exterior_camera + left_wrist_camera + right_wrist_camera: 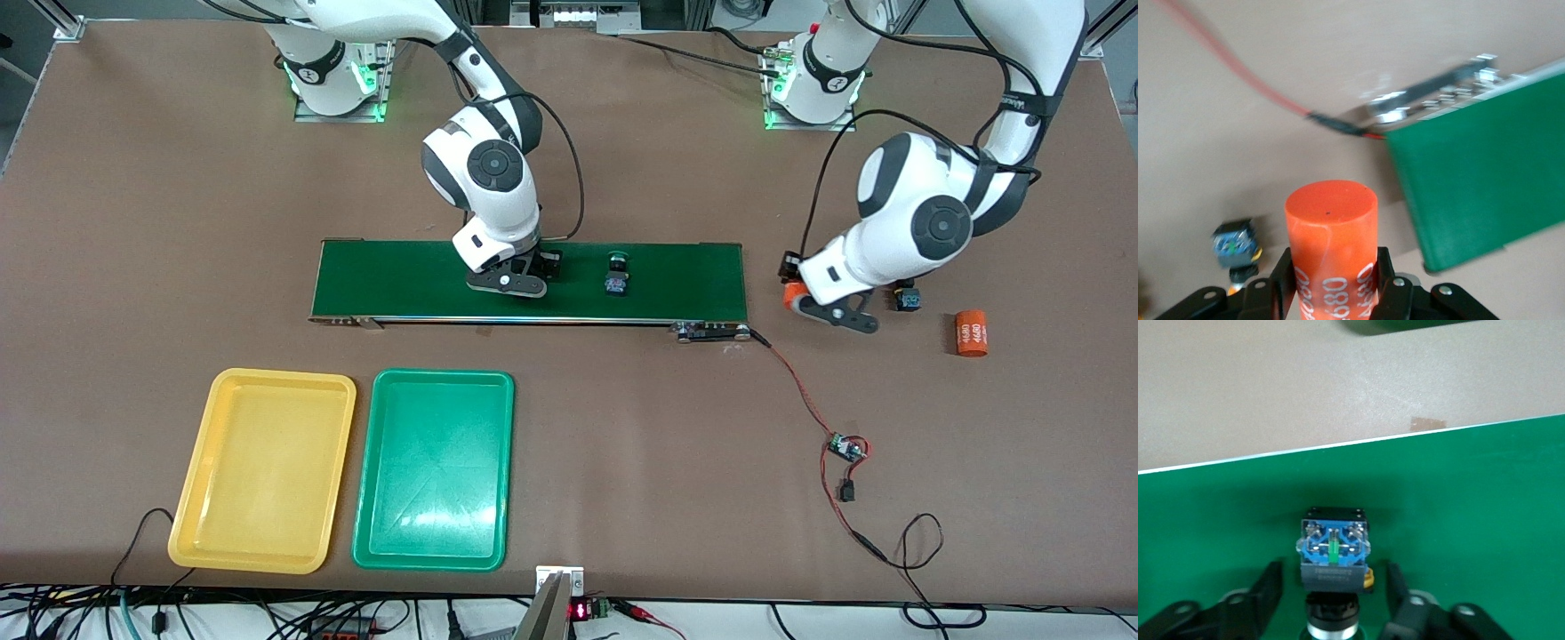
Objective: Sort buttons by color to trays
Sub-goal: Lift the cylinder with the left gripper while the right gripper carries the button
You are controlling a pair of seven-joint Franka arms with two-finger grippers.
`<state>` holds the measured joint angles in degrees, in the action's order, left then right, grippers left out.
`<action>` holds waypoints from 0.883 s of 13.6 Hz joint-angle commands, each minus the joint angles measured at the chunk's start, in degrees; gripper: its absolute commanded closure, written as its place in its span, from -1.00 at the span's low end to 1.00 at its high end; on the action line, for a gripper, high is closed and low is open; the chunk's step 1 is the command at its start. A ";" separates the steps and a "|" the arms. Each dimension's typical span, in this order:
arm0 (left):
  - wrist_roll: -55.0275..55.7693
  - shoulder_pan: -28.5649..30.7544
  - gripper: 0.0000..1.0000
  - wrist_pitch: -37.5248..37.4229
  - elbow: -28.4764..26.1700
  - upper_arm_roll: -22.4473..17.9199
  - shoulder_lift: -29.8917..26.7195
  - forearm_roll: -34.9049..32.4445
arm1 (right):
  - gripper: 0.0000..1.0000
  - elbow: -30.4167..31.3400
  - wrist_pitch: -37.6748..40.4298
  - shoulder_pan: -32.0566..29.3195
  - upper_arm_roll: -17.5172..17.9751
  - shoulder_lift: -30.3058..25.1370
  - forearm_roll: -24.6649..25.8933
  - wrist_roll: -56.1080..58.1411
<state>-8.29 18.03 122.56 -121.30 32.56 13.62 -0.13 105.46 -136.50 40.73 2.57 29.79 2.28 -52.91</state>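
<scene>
Buttons wait — we see one (1333, 553) between the right gripper's (1335, 600) spread fingers on the belt (400, 280); our left gripper (1336, 283) pinches an orange cylinder (1331, 250).

We see a brown table (178, 222) filling the view, aluminium frame posts (67, 22) at its corners, tangled cables (267, 613) along the near edge, and a red-black wire (805, 400) trailing across the tabletop.
</scene>
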 commanded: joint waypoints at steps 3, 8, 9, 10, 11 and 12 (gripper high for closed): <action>-14.89 -5.80 1.00 -0.83 1.77 1.89 1.06 0.66 | 1.00 -13.13 18.57 -1.70 -1.77 0.09 -0.88 4.72; -30.16 -11.61 1.00 1.35 4.23 1.89 3.08 -1.43 | 1.00 -24.77 27.08 -4.77 -11.78 0.27 -7.64 19.93; -35.69 -11.70 1.00 3.45 4.23 1.89 3.95 -5.28 | 1.00 -25.64 26.73 -5.21 -13.54 0.70 -7.64 22.91; -39.92 -11.79 1.00 5.13 4.14 1.89 4.66 -7.75 | 1.00 -26.35 26.46 -6.18 -14.69 1.58 -7.64 26.42; -42.40 -11.96 1.00 5.75 4.14 1.89 5.45 -8.12 | 1.00 -27.23 25.76 -7.75 -15.57 2.54 -7.73 29.50; -43.03 -13.01 1.00 5.93 4.14 1.89 6.15 -8.22 | 1.00 -27.67 24.63 -9.16 -15.84 3.60 -7.73 32.14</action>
<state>-47.17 6.36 127.83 -118.57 34.63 17.38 -6.44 81.03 -110.96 33.43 -12.57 30.17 -4.39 -25.55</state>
